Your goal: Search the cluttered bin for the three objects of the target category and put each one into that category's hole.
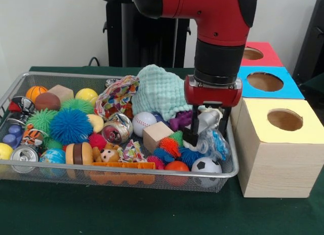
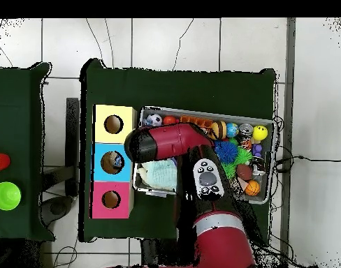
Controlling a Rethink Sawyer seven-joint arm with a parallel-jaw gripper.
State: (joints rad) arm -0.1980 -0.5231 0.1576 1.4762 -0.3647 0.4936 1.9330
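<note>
My gripper is lowered into the right end of the wire mesh bin, open. Its fingers stand on either side of a crumpled clear plastic bottle with a blue label. A wooden block, a baseball and a soccer ball lie close by. The yellow-topped box, blue-topped box and red-topped box each have one round hole. From overhead the arm hides the gripper, and the three boxes line the bin's left side.
The bin holds several balls, spiky toys, cans, another wooden block, a mint cloth and a patterned cloth. A second table at the overhead view's left carries a green cup.
</note>
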